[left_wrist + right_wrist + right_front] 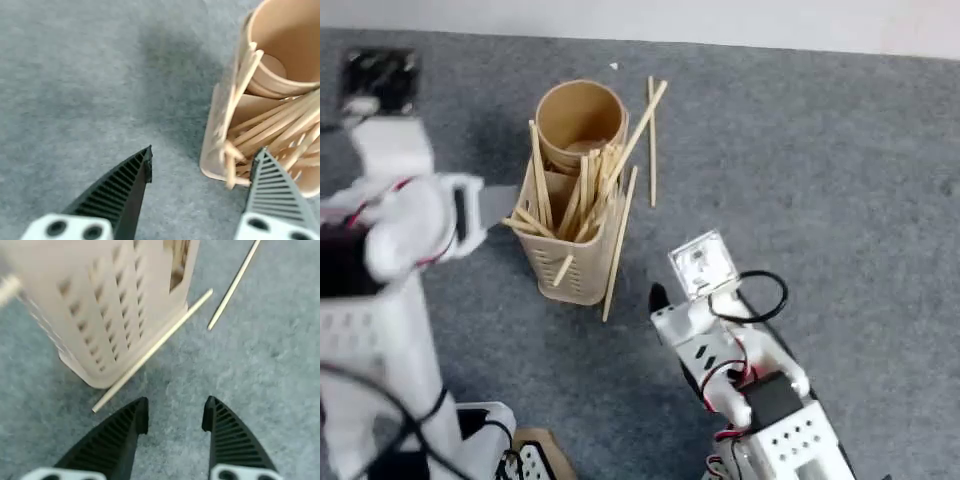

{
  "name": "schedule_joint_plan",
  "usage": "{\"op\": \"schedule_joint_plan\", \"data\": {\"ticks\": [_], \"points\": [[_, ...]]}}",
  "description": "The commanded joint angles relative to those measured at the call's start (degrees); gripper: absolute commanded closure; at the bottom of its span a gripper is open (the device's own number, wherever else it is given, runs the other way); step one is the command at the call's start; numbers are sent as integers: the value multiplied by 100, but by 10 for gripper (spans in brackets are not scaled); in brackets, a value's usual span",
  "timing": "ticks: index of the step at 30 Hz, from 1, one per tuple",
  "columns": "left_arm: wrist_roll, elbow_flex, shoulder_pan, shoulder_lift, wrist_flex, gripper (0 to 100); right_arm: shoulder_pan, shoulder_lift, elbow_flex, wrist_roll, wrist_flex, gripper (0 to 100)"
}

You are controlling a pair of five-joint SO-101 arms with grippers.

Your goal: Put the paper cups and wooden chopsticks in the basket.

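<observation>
A beige slotted basket [575,265] stands upright mid-table, holding a paper cup [582,118] and several wooden chopsticks [582,195]. One chopstick [619,245] lies flat along the basket's right side. Another chopstick [652,140] lies flat on the surface beyond it. My left gripper [204,151] is open just left of the basket [216,135], with the cup [285,45] past it. My right gripper [176,401] is open and low, close in front of the basket [115,315], by the near end of the closer chopstick [155,347]. The other chopstick [234,285] lies farther off.
The surface is grey carpet [820,170]. A black part of my left arm shows at the far left corner. A brown piece [545,445] lies at the near edge between the arm bases. Open carpet stretches to the right of the basket.
</observation>
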Motion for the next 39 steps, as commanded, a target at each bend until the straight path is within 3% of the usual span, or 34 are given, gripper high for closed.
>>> {"op": "schedule_joint_plan", "data": {"ticks": [1,7,14,20,25,34,39], "points": [[211,-409,418,655,44,677,57,-127,462,79,-655,807],[299,-286,787,1587,18,678,48,-127,673,70,-778,807],[264,-171,497,2571,-9,745,40,-127,673,62,-778,807],[246,-171,444,2879,-273,1000,31,-127,673,62,-778,807],[255,-479,330,2879,-290,995,31,-127,681,62,-778,807],[255,-1525,-1033,2879,-53,996,31,-127,831,62,-787,807],[9,-1165,-1253,2932,-79,996,31,-127,831,62,-787,807]]}}
